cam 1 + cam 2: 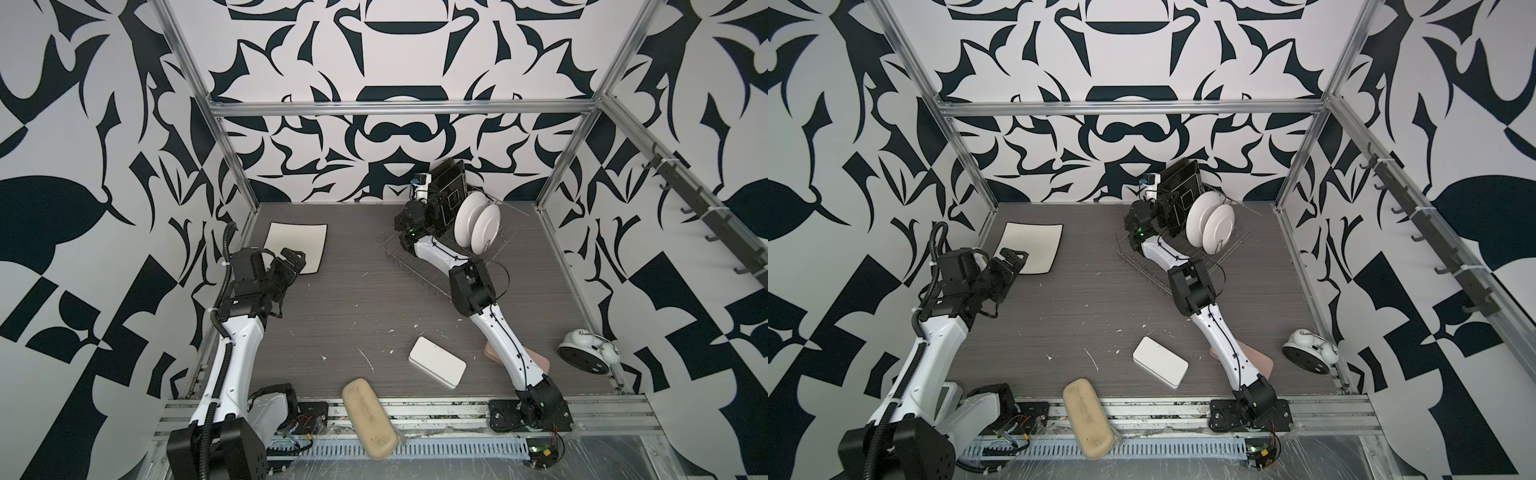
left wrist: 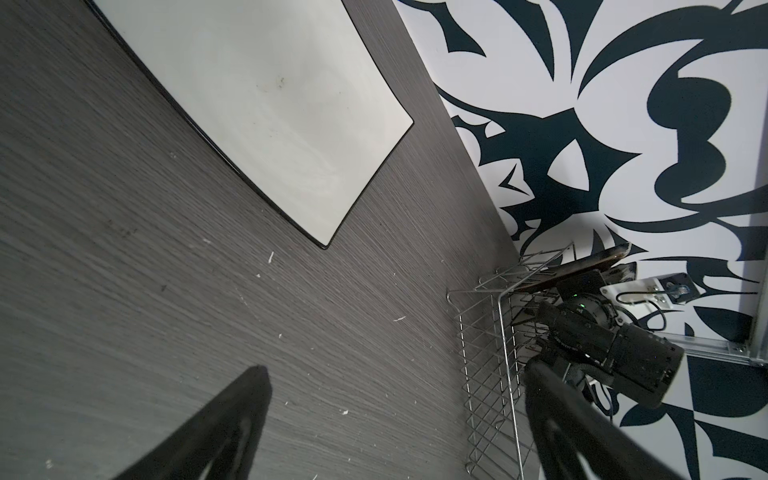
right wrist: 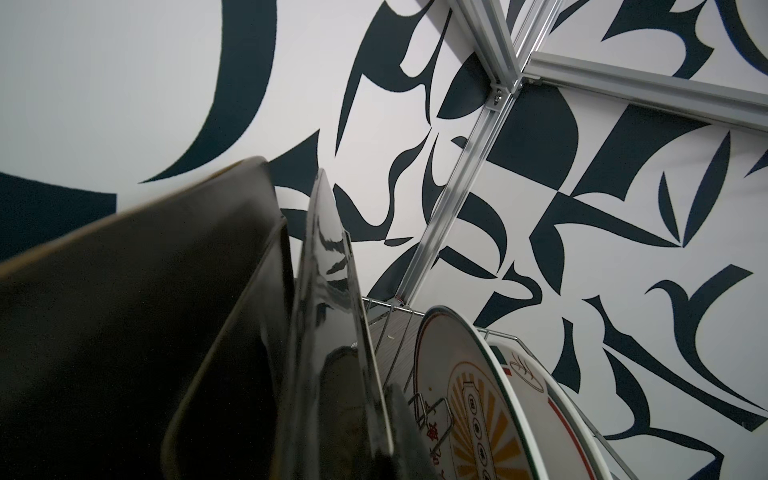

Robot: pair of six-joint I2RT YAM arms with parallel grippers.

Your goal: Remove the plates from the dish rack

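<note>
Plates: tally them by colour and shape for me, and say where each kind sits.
Black square plates: 2, in the rack
Round white plates: 2, in the rack
White square plate: 1, flat on the table
Total: 5

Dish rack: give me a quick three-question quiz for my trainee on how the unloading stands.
1. True or false: the white square plate stands in the dish rack.
2. How many plates stand in the rack?
3. Which arm's fingers are open? A left, B right, C both.
Key: 1 false, it lies flat on the table. 2 four: two black square plates, two round white plates. 3 A, the left fingers.
</note>
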